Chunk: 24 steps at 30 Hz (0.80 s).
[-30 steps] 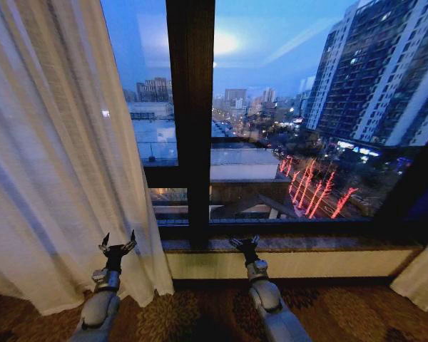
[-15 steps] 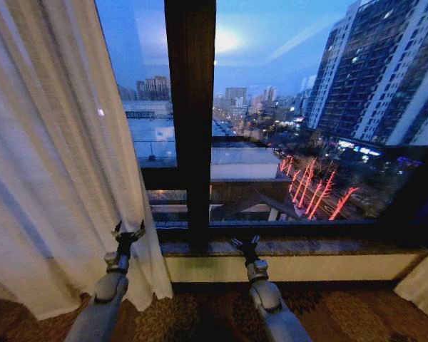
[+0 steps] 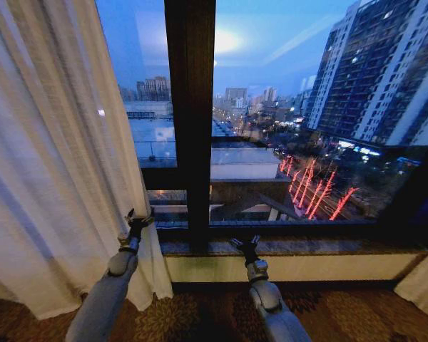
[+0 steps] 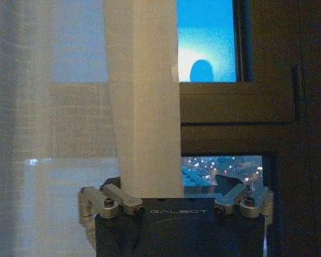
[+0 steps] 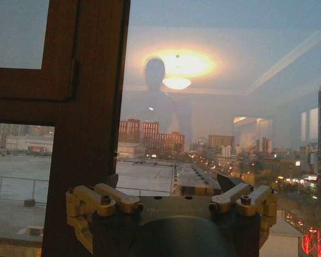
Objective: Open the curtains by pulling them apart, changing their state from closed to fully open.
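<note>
While the left claw (image 3: 138,218) reaches up to the inner edge of the left sheer curtain (image 3: 50,157), its fingers spread with a fold between them, the right claw (image 3: 245,243) idles open by the window sill (image 3: 328,246). Another curtain (image 3: 421,281) hangs far right.

Left hand (image 3: 138,219) raised forward, fingers spread, right hand (image 3: 245,245) lower, fingers spread
</note>
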Motion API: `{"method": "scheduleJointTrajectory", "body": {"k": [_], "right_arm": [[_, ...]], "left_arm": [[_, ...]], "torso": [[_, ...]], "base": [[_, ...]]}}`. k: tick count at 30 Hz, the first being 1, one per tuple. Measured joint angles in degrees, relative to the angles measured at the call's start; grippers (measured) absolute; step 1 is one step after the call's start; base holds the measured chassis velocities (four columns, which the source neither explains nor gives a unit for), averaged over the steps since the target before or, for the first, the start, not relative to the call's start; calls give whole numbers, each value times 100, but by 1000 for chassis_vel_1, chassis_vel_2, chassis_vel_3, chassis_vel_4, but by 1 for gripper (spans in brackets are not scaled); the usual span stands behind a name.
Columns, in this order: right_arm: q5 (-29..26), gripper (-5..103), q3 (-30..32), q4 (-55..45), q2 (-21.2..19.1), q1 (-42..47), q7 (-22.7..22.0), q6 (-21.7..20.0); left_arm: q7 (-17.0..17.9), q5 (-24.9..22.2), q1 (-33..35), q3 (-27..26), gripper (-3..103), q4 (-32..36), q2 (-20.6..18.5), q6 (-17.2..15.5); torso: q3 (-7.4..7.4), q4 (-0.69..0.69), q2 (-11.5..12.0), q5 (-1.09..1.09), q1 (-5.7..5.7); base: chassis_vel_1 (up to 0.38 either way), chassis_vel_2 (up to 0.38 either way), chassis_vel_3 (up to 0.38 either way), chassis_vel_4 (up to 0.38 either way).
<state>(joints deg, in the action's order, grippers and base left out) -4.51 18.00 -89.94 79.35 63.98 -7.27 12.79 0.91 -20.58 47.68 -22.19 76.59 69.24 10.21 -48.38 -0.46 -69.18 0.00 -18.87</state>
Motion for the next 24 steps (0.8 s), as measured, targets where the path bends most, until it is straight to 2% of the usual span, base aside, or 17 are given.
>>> {"method": "scheduleJointTrajectory", "body": {"k": [1, 2, 5, 6, 7, 9, 10, 11, 14, 17, 18, 20, 21, 22, 23, 24], "right_arm": [[0, 100, 0, 0, 0, 0, 0, 0], [0, 100, 0, 0, 0, 0, 0, 0], [0, 100, 0, 0, 0, 0, 0, 0], [0, 100, 0, 0, 0, 0, 0, 0], [0, 100, 0, 0, 0, 0, 0, 0], [0, 100, 0, 0, 0, 0, 0, 0], [0, 100, 0, 0, 0, 0, 0, 0], [0, 100, 0, 0, 0, 0, 0, 0], [0, 100, 0, 0, 0, 0, 0, 0], [0, 100, 0, 0, 0, 0, 0, 0], [0, 100, 0, 0, 0, 0, 0, 0], [0, 100, 0, 0, 0, 0, 0, 0], [0, 100, 0, 0, 0, 0, 0, 0], [0, 100, 0, 0, 0, 0, 0, 0], [0, 100, 0, 0, 0, 0, 0, 0], [0, 100, 0, 0, 0, 0, 0, 0]], "left_arm": [[-18, 14, -14, -1, 90, -40, 10, 0], [-24, 20, -20, -4, 90, -58, 14, 0], [-48, 56, -60, -94, 74, -163, -5, 14], [-48, 56, -60, -94, 74, -163, -5, 14], [-51, 56, -67, -122, 68, -186, -23, 21], [-52, 55, -70, -139, 68, -198, -34, 24], [-56, 51, -82, -180, 57, -244, -64, 36], [-60, 49, -97, -196, 52, -286, -79, 58], [-68, 47, -119, -205, 47, -338, -82, 86], [-88, 37, -144, -209, 30, -371, -50, 125], [-88, 37, -144, -209, 30, -371, -50, 125], [-91, 24, -156, -230, 20, -372, -40, 136], [-92, 20, -158, -242, 20, -374, -40, 140], [-92, 17, -157, -284, 14, -384, -45, 156], [-92, 17, -157, -284, 14, -384, -45, 156], [-94, 12, -149, -319, 9, -385, -57, 165]], "torso": [[0, 0, 0, 0, 0], [0, 0, 0, 0, 0], [0, 0, 0, 0, 0], [0, 0, 0, 0, 0], [0, 0, 0, 0, 0], [0, 0, 0, 0, 0], [0, 1, 0, 0, 0], [0, 1, 0, 0, 0], [0, 1, 0, -1, 0], [0, 0, 0, 0, -1], [0, 0, 0, 0, -1], [0, 0, 0, 0, -1], [0, 0, 0, 0, 0], [0, 0, 0, -1, -1], [0, 0, 0, -1, -1], [0, 0, 0, -1, 0]], "base": [[0, 0, 0, 0], [0, 0, 0, 0], [0, 0, 0, 0], [0, 0, 0, 0], [0, 0, 0, 0], [0, 0, 0, 0], [0, 0, 0, 0], [0, 0, 0, 0], [0, 0, 0, 0], [0, 0, 0, 0], [0, 0, 0, 0], [0, 0, 0, 0], [0, 0, 0, 0], [0, 0, 0, 0], [0, 0, 0, 0], [0, 0, 0, 0]]}}
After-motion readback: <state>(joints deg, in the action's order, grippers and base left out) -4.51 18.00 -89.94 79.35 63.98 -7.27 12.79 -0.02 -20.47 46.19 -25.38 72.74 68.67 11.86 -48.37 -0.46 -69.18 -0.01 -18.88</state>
